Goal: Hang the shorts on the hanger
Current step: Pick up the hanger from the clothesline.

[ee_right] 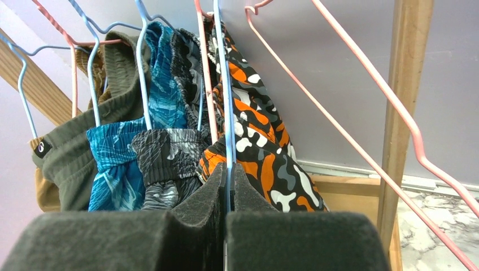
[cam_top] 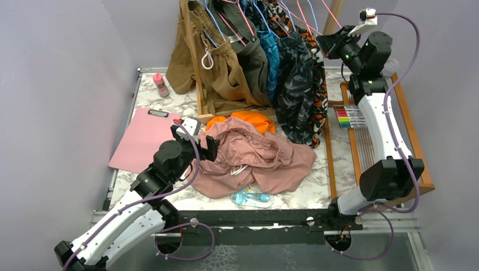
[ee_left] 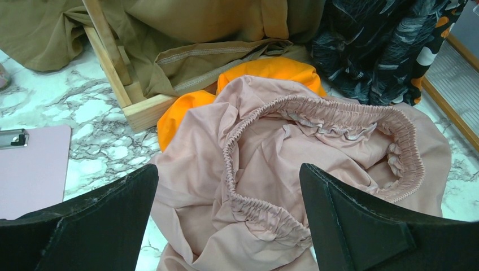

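**Two grippers: one spread over pink shorts, one pinched on blue wire**

No writing could be read anywhere. The only label was a small black tab (ee_right: pixel 40 148) with a round white mark on the olive-grey shorts, too small to make out.

On the wooden rack (cam_top: pixel 199 68), brown shorts (cam_top: pixel 223 70), teal ones and camouflage-print pairs hung crowded together. Pink wire hangers (ee_right: pixel 392 112) slanted across beside the rack's upright post (ee_right: pixel 406 84).

On the marble table (cam_top: pixel 308 195) lay a pink clipboard (cam_top: pixel 144 140), a pink-capped bottle (cam_top: pixel 161 84) and a tray of coloured markers (cam_top: pixel 350 117). What appeared to be a blue packet (cam_top: pixel 251 197) poked out from under the heap.

The shorts (cam_top: pixel 254 158) lay crumpled mid-table. They were dusty pink and baggy, with the gathered waistband (ee_left: pixel 316 107) gaping open and a white drawstring (cam_top: pixel 240 169) showing. They partly covered bright orange shorts (cam_top: pixel 248 119).

The left gripper (cam_top: pixel 211 148) hung well above the shorts' left edge, jaws wide apart and holding nothing.

The right gripper (ee_right: pixel 227 175) was raised at the rack, its foam pads pressed together on the light blue hanger (ee_right: pixel 225 101).
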Robot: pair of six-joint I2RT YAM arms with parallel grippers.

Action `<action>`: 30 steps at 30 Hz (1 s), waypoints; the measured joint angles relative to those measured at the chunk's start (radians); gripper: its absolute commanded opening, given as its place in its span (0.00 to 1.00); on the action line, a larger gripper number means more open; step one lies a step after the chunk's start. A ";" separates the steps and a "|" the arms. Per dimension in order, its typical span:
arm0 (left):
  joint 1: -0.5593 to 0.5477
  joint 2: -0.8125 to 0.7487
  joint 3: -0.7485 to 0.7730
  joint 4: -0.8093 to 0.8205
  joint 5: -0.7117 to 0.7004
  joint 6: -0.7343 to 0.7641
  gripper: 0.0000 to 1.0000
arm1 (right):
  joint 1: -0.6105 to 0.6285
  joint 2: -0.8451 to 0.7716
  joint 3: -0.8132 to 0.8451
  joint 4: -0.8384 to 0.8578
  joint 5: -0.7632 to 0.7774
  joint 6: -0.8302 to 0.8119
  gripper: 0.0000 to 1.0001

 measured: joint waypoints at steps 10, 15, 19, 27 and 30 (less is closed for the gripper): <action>-0.002 0.000 0.000 0.000 0.000 0.000 0.98 | 0.000 -0.077 -0.058 0.003 0.092 0.000 0.01; -0.002 0.000 0.000 0.000 0.000 0.000 0.98 | 0.000 -0.114 -0.075 0.005 0.117 0.001 0.01; -0.002 0.000 0.000 0.000 0.000 0.000 0.98 | 0.000 -0.156 -0.098 0.014 0.129 0.001 0.01; -0.002 -0.013 0.000 0.000 -0.001 0.000 0.98 | 0.006 -0.207 -0.121 0.021 0.130 -0.003 0.01; -0.002 -0.014 0.000 0.000 -0.001 0.000 0.98 | 0.010 -0.235 -0.153 0.023 0.135 -0.003 0.01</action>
